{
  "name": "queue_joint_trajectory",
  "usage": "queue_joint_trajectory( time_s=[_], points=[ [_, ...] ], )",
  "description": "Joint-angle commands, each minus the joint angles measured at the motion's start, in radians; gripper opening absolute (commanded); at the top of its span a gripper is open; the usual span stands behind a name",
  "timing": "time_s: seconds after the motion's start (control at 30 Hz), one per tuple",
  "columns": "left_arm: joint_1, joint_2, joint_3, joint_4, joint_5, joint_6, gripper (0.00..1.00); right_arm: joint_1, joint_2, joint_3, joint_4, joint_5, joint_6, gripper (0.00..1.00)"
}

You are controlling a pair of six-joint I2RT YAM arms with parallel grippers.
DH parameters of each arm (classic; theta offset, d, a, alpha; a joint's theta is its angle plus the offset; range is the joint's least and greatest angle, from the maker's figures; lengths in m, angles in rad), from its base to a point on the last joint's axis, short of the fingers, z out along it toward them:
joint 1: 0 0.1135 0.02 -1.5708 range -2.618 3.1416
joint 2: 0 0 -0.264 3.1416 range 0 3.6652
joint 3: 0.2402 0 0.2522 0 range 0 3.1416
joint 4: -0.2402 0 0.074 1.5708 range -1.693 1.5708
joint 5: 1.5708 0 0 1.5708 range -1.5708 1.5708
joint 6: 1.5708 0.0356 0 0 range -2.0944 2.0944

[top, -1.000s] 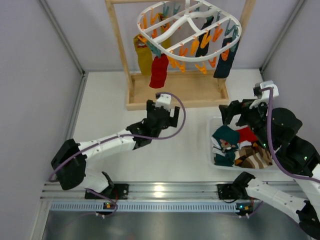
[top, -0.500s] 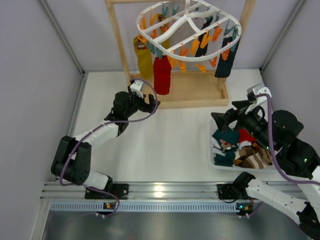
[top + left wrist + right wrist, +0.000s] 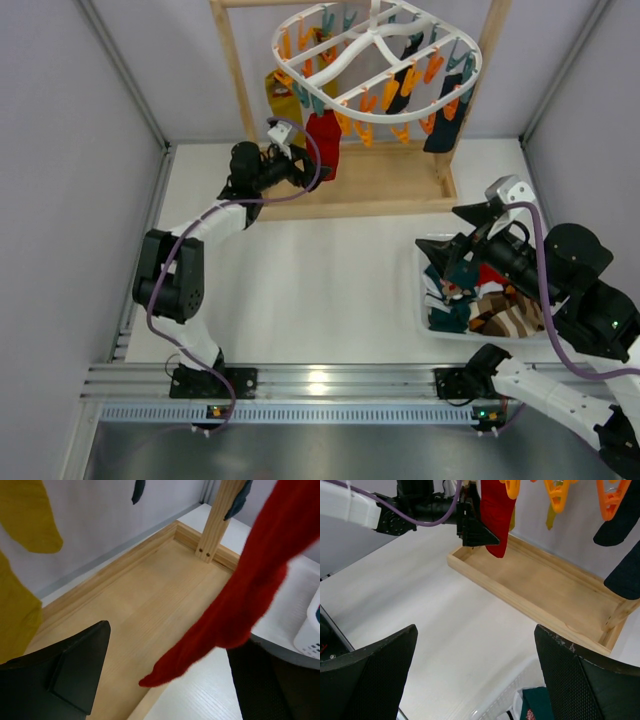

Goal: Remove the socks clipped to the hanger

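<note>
1. White table (image 3: 330,290) between grey walls (image 3: 70,150); at its far side stands a wooden stand (image 3: 390,185) with a shallow tray as base.
2. The hanger (image 3: 372,38) hangs from the stand, with orange and teal pegs (image 3: 400,88) below it.
3. Socks are on the pegs: a red sock (image 3: 323,145) at the front left, a yellow sock (image 3: 280,95) behind it, and dark socks (image 3: 438,135) at the right.
4. The left gripper (image 3: 170,640) is at the near edge of the tray, with the fingers spread wide. The toe of the red sock hangs between them; it seems not to touch either finger, but the wrist view is too close to be sure.
5. The yellow sock hangs just left of this gripper, and the stand's post (image 3: 217,520) is behind the red sock.
6. The right gripper (image 3: 476,630) is also wide apart and holds nothing. It hovers over a white basket (image 3: 422,300) at the right, which contains several socks (image 3: 470,290).
</note>
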Motion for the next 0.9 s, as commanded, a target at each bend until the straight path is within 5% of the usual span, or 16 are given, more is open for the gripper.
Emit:
queue_joint_trajectory(
  time_s=[0.0, 0.07, 0.1, 0.17, 0.2, 0.27, 0.53, 0.67, 0.87],
  points=[
    [0.011, 0.039, 0.081, 0.068, 0.132, -0.065, 0.94, -0.008, 0.007, -0.002, 0.057, -0.046, -0.036, 0.95],
    [0.008, 0.04, 0.09, 0.069, 0.174, -0.11, 0.82, -0.008, 0.002, -0.013, 0.072, -0.043, -0.036, 0.95],
    [-0.004, 0.034, 0.087, 0.069, 0.172, -0.116, 0.6, -0.008, 0.002, -0.015, 0.075, -0.042, -0.033, 0.95],
    [-0.023, -0.001, 0.055, 0.068, 0.148, -0.11, 0.38, -0.008, 0.002, -0.018, 0.089, -0.043, -0.029, 0.95],
    [-0.05, -0.016, 0.036, 0.069, 0.122, -0.099, 0.18, -0.008, 0.002, -0.018, 0.094, -0.043, -0.024, 0.94],
    [-0.082, -0.08, -0.019, 0.069, 0.033, -0.07, 0.01, -0.008, 0.002, -0.018, 0.109, -0.045, -0.018, 0.94],
    [-0.312, -0.312, -0.204, 0.066, -0.487, -0.156, 0.0, -0.008, 0.01, 0.022, 0.158, -0.046, 0.062, 0.94],
    [-0.501, -0.343, -0.232, 0.02, -0.905, -0.122, 0.0, -0.008, 0.07, 0.112, 0.138, 0.023, 0.115, 0.94],
    [-0.696, -0.254, -0.157, -0.087, -1.061, -0.116, 0.0, -0.008, 0.113, 0.267, 0.095, 0.162, 0.136, 0.94]
  ],
)
